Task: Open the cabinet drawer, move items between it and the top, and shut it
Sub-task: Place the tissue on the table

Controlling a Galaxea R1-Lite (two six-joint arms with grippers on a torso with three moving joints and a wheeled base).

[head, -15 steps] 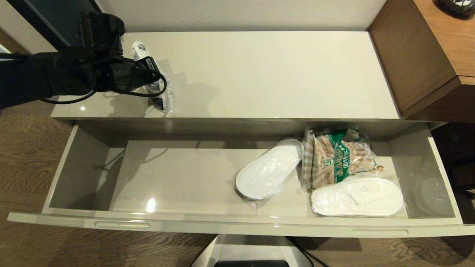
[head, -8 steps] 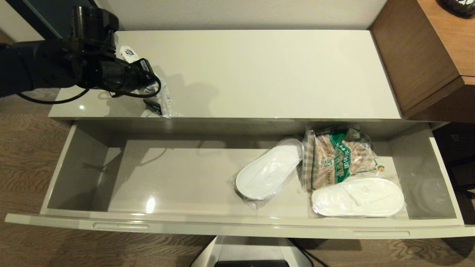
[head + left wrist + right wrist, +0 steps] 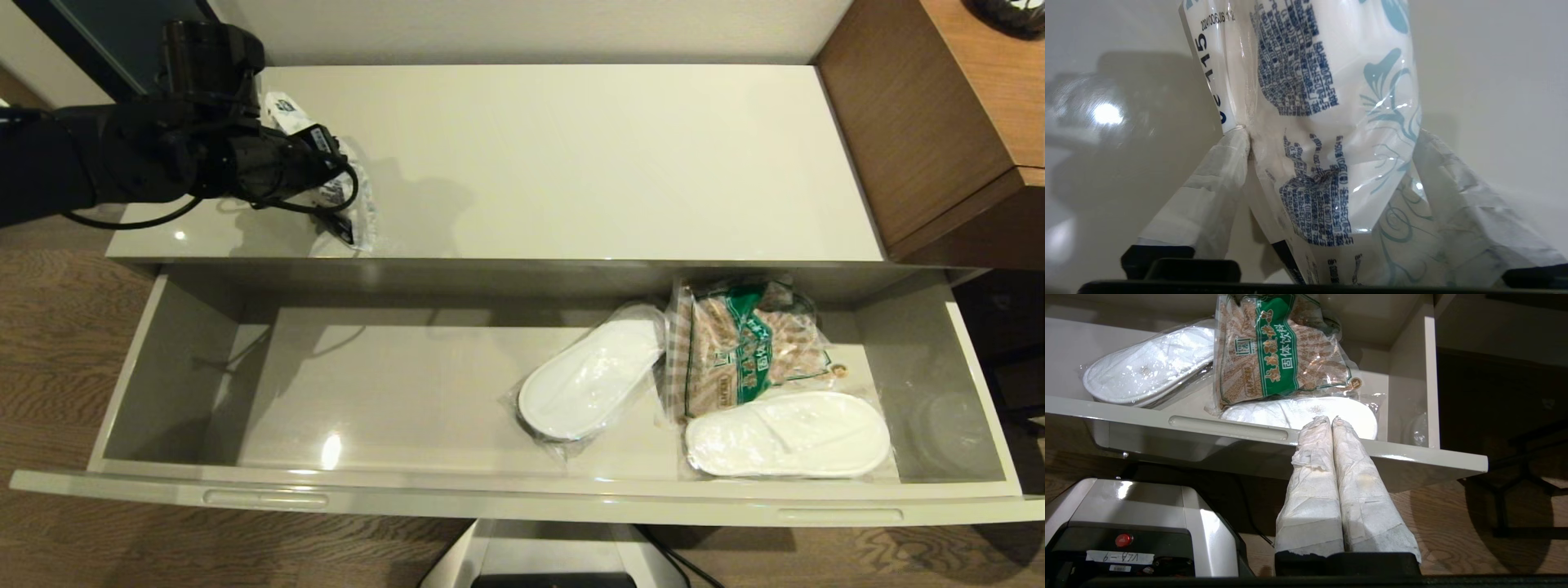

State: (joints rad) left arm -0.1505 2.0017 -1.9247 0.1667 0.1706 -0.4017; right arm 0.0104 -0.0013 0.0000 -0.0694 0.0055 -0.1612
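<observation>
The cabinet drawer (image 3: 522, 490) is seen pulled fully open w/ its two slot handles facing the robot. Above it, the top (image 3: 588, 163) of the cabinet is a glossy cream surface. Inside the drawer, right half, the clear bag (image 3: 743, 351) w/ green print and brown contents is laid flat, touching two wrapped white slippers (image 3: 788, 434), one at its left and one at its front. The white packet (image 3: 347, 200) is kept pinched btwn the jaws of the left gripper (image 3: 1331, 163) at the top's left front corner, its lower end resting on the surface. The right gripper (image 3: 1333, 424) is parked low in front of the drawer's right end, jaws pressed together, nothing held.
</observation>
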